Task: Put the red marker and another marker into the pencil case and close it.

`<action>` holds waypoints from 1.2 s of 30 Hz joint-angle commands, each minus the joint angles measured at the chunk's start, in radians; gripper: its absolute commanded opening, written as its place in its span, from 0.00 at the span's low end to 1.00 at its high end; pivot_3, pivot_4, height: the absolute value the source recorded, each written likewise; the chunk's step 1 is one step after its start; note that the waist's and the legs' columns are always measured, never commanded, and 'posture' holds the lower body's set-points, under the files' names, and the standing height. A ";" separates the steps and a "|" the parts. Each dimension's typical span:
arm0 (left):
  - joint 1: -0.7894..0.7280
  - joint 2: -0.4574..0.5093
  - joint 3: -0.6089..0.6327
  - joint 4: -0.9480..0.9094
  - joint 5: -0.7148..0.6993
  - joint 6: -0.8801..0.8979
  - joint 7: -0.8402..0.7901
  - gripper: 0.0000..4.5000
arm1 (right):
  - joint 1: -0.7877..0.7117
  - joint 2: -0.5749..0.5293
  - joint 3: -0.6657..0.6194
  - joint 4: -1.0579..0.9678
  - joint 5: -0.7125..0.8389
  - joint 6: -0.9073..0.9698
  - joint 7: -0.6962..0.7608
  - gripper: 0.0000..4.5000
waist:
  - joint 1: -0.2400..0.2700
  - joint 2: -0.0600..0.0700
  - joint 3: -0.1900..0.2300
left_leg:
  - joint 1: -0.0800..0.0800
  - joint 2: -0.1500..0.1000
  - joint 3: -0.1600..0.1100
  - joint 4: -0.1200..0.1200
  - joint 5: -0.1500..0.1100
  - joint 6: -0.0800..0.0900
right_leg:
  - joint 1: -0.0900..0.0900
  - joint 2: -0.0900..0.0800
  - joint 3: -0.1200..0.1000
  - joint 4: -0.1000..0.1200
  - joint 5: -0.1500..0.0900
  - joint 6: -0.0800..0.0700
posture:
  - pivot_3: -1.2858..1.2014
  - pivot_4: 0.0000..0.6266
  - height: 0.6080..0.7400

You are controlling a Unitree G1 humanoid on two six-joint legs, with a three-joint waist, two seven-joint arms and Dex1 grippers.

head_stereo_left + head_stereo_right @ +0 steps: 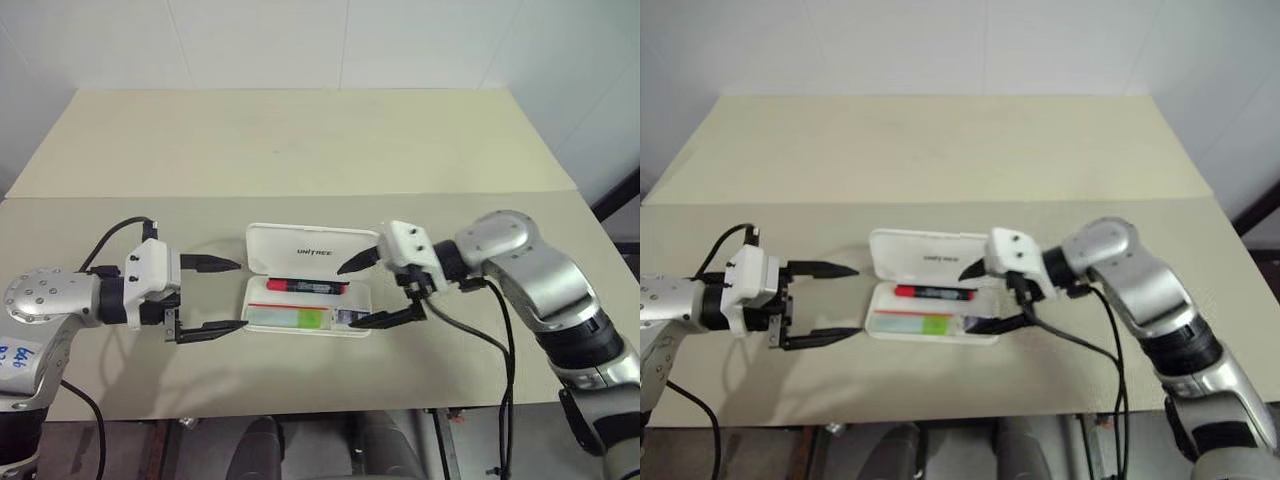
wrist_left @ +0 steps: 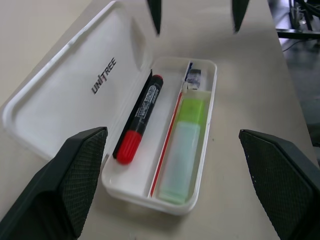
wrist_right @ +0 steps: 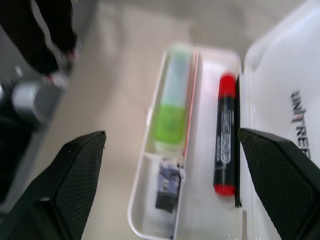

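Note:
The white pencil case (image 1: 290,240) lies open at the middle of the table, its lid with dark lettering tipped back. In the far slot of its tray lies the red marker (image 1: 305,286), black-barrelled with red ends. In the near slot lies another marker (image 1: 292,319), short, pale and light green. My left gripper (image 1: 242,295) is open just left of the case, with one finger at the lid's edge and one at the tray's near corner. At the case's right end my right gripper (image 1: 347,297) stands open, its fingers straddling the tray and holding nothing.
A small dark clip-like piece (image 3: 167,185) sits in the tray's end compartment, under the right gripper. The beige table (image 1: 300,150) stretches bare behind the case. Its front edge (image 1: 300,412) runs well below both grippers. Black cables hang from both wrists.

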 commanded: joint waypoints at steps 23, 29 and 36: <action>-0.071 -0.012 0.193 0.231 -0.106 -0.008 -0.018 0.36 | 0.120 -0.031 -0.353 0.162 0.176 -0.253 0.009 1.00 | -0.001 0.001 0.001 | 0.001 0.000 0.000 0.001 0.000 0.000 | 0.001 0.000 0.000 0.001 -0.001 -0.002 | 0.52 0.24 1.00; -0.152 -0.043 0.160 0.268 -0.119 0.006 0.008 0.00 | 0.135 -0.046 -0.339 0.153 0.179 -0.205 -0.002 1.00 | 0.001 0.002 0.001 | 0.001 0.000 0.000 0.000 0.000 0.000 | 0.001 0.000 0.000 0.001 0.000 0.000 | 0.52 0.24 1.00; -0.292 -0.145 0.068 0.436 -0.032 -0.006 0.143 0.00 | 0.142 -0.041 -0.324 0.150 0.176 -0.177 -0.018 1.00 | 0.002 0.002 0.001 | 0.002 0.000 0.000 0.002 0.000 0.000 | 0.001 0.000 0.000 0.003 0.002 0.003 | 0.52 0.24 1.00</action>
